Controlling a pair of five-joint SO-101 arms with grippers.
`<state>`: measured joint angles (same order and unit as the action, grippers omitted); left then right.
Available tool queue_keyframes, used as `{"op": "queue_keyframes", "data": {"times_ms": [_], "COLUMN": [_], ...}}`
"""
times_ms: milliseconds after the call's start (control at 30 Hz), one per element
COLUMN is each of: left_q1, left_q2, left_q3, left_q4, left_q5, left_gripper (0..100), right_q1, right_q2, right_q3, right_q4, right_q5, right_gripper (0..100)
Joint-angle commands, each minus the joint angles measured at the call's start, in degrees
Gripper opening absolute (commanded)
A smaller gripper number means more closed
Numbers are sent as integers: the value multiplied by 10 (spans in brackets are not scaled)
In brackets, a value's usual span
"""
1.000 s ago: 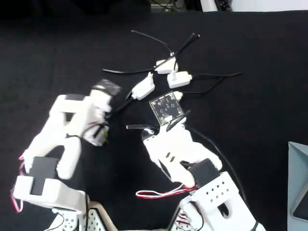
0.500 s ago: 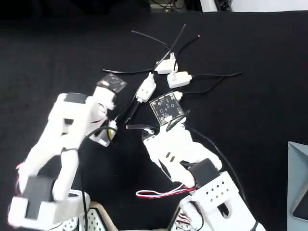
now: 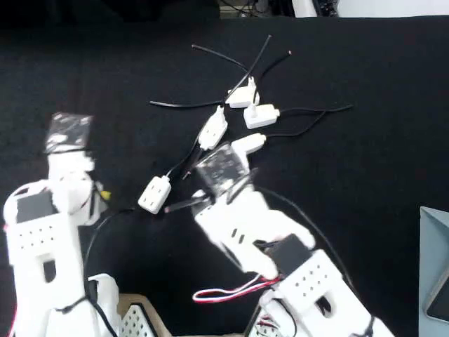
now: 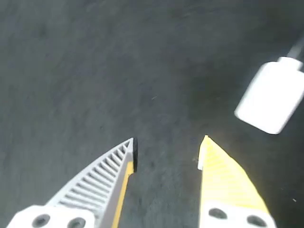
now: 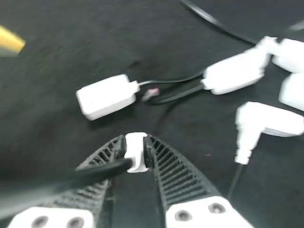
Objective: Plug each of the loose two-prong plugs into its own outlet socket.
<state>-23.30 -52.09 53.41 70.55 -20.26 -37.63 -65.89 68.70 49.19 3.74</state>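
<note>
Right pincer [image 5: 136, 142]: jaws drawn narrow and clamped on a small white connector [image 5: 136, 159], from which a black cable [image 5: 61, 183] runs off along one finger. Whether this piece carries prongs cannot be told. Left pincer [image 4: 168, 142]: jaws wide and holding nothing, poised over bare bench [image 4: 95, 57].

Outlet socket [image 5: 107, 97]: a white block lying flat on the bench just ahead of the right pincer, its short cord leading toward another white outlet socket with a plug [image 5: 232, 73] already in its end. Three more white outlet sockets, with plugs already in them, lie grouped past it: a near one [image 3: 249, 142] close to the right arm, a middle one [image 3: 261, 116] and a far one [image 3: 242, 95], with thin black cords splayed outward.

Handling, as a judgement: the plug shells are probably light, rigid and smooth, so a pinch across the flat sides of the body, behind the prongs, looks soundest. A hold on the cord would let the plug swivel. The cords appear springy enough to tug a released plug askew. The socket, likewise light, may skid under insertion force unless the free pincer braces it.
</note>
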Motion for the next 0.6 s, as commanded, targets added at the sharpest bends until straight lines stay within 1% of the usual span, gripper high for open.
{"op": "queue_keyframes", "data": {"times_ms": [0, 133, 267, 400, 567], "left_q1": [-52, -87, -130, -140, -138], "left_q2": [-54, -90, -119, -140, -152], "left_q3": [41, 117, 163, 186, 196], "left_q4": [-10, -61, -106, -113, -113], "left_q5": [27, 70, 73, 74, 74], "left_gripper": [224, 224, 223, 222, 221], "right_q1": [-59, -74, -80, -90, -124], "right_q2": [64, 162, 265, 353, 433], "right_q3": [-80, -124, -159, -192, -233], "right_q4": [-25, -69, -113, -152, -164], "right_q5": [5, 10, 58, 82, 92], "right_gripper": [11, 11, 11, 11, 11]}}
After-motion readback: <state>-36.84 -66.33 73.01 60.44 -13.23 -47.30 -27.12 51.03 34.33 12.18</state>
